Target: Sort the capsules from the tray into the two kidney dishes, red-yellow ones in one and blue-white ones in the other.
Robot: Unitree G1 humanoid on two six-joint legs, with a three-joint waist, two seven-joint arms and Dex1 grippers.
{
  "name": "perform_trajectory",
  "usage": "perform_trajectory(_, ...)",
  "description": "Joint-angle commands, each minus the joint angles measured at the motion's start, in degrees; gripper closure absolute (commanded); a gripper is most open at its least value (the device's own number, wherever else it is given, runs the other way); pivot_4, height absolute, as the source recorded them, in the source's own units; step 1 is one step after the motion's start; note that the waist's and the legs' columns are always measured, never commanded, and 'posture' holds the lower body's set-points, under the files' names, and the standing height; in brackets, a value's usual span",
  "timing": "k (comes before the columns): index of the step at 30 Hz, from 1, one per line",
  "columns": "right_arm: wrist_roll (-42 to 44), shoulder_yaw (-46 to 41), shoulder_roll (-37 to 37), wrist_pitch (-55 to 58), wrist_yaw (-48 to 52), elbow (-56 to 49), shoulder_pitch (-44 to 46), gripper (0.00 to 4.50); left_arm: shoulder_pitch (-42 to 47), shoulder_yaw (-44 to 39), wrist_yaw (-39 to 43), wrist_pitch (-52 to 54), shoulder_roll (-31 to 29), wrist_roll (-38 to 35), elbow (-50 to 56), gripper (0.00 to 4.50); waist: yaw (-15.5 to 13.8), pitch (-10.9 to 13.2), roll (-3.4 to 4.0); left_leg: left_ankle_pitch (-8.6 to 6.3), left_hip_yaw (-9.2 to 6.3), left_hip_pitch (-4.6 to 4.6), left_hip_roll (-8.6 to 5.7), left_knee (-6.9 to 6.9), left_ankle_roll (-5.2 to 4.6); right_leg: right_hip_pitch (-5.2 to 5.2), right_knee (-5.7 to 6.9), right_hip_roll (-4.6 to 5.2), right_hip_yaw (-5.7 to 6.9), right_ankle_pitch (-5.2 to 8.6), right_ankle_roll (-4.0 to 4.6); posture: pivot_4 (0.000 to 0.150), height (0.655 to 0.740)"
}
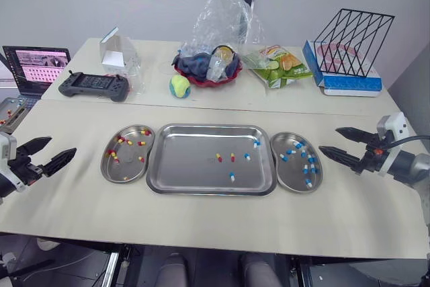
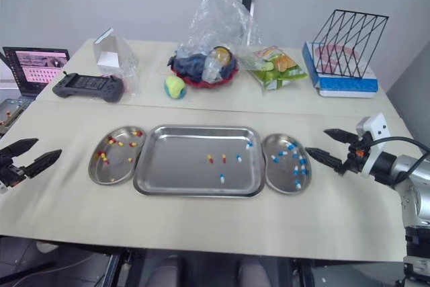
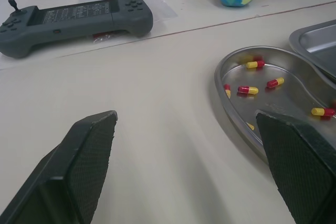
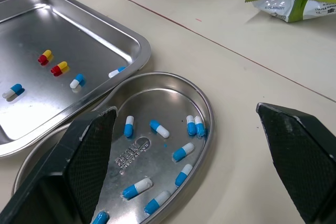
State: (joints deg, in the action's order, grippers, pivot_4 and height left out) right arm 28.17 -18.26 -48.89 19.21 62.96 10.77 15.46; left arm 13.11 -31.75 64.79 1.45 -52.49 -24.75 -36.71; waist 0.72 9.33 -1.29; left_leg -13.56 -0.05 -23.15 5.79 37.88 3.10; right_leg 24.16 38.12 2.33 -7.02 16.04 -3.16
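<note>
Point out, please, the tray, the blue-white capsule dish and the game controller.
tray (image 1: 188,159), left eye view, bare floor.
blue-white capsule dish (image 4: 163,100), right wrist view, bare floor.
game controller (image 3: 73,17), left wrist view, its screen.

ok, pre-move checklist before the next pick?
1. Left gripper open, empty: ok.
2. Right gripper open, empty: ok.
3. Rectangular steel tray cleared: not ok; two red-yellow capsules and three blue-white capsules lie in it.
4. Left steel kidney dish holds red-yellow only: ok.
5. Right steel kidney dish holds blue-white only: ok.
6. Tray capsules spaced apart for a clean pinch: ok.
</note>
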Motion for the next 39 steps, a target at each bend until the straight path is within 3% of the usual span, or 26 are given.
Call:
perform_trajectory(1, 0.38, -0.8, -0.39, -0.75, 0.28, -1.3, 0.5, 0.0, -0.24, -1.39, 0.15, -1.14, -1.96, -0.54, 0.14, 0.07, 0.01, 0.0, 0.0, 0.0, 0.0, 0.0, 0.0, 0.0, 0.0, 0.0, 0.0, 0.0, -0.01, 0.0, 0.0, 0.15, 0.718)
perform_trajectory(13, 0.04, -0.04, -1.2, 1.64, 0.63, -0.94, 0.79, 0.0, 0.81, -0.23, 0.61, -1.87, -2.65, 0.32, -0.59, 0.07, 0.04, 0.0, 0.0, 0.0, 0.0, 0.0, 0.0, 0.0, 0.0, 0.0, 0.0, 0.0, -0.01, 0.0, 0.0, 0.15, 0.718)
perform_trajectory(18, -1.11, 0.31, -1.84, 6.64, -3.85, 0.24, 2.4, 0.0, 2.87, 0.94, 1.95, -0.74, -3.26, -0.34, 0.75, 0.07, -0.05, 0.0, 0.0, 0.0, 0.0, 0.0, 0.0, 0.0, 0.0, 0.0, 0.0, 0.0, -0.01, 0.0, 0.0, 0.15, 0.718)
perform_trajectory(25, 1.29, -0.76, -2.45, 13.11, -4.5, -4.37, 0.33, 0.0, 6.48, 7.84, 5.74, 5.43, -2.64, -0.41, 7.96, 0.07, -0.06, 0.0, 0.0, 0.0, 0.05, 0.01, 0.0, 0.0, 0.0, 0.05, 0.02, 0.0, -0.04, 0.0, 0.0, 0.15, 0.718)
perform_trajectory(26, 1.92, -1.15, -2.34, 14.07, -4.57, -5.16, -0.03, 0.0, 6.96, 8.66, 6.19, 6.38, -2.52, -0.65, 9.0, 0.07, -0.4, 0.0, -0.11, 0.0, 0.27, 0.11, 0.07, 0.01, 0.01, 0.21, 0.01, 0.0, -0.15, -0.01, 0.04, 0.15, 0.718)
perform_trajectory(28, 2.07, -1.81, -2.48, 14.31, -4.8, -7.46, -1.73, 0.0, 8.98, 11.23, 7.41, 8.83, -2.02, -1.28, 11.81, 0.07, -1.05, -0.05, -0.64, -0.04, 3.96, 0.81, 1.36, -0.22, 0.03, 1.34, 0.2, -0.13, -1.18, -0.22, 0.42, 0.15, 0.718)
perform_trajectory(30, 3.05, -3.92, -2.28, 14.82, -5.38, -11.02, -4.62, 0.0, 13.79, 16.22, 9.43, 11.65, -0.29, -1.38, 15.38, 0.07, -1.47, -0.09, -1.11, -0.05, 6.19, 1.49, 1.66, -0.91, 0.02, 1.89, 0.32, -0.59, -3.06, -0.08, 0.92, 0.15, 0.7174)
perform_trajectory(31, 3.83, -4.94, -2.13, 15.21, -5.56, -12.38, -5.72, 0.0, 15.59, 18.02, 10.12, 12.46, 0.46, -1.18, 16.47, 0.07, -1.24, -0.14, -1.03, -0.11, 6.09, 1.39, 1.52, -1.03, -0.07, 1.82, 0.18, -0.81, -3.62, -0.21, 0.75, 0.15, 0.7174)
perform_trajectory(33, 5.47, -7.02, -1.67, 15.87, -6.11, -14.94, -7.62, 0.0, 18.75, 21.56, 12.03, 13.18, 1.76, -0.2, 17.51, 0.07, -0.37, -0.16, -1.02, -0.16, 5.0, 1.13, 1.03, -0.95, -0.03, 1.5, -0.15, -0.83, -3.53, -0.61, -0.03, 0.15, 0.7174)
perform_trajectory(39, 10.02, -12.1, -0.72, 18.62, -6.83, -23.51, -15.02, 0.0, 26.98, 33.97, 18.95, 9.73, 6.96, 5.52, 16.4, 0.07, 0.32, -0.16, -1.02, -0.45, 4.36, 1.12, 0.99, -0.61, -0.35, 0.97, -0.44, -0.86, -3.04, -0.62, -0.17, 0.15, 0.7174)
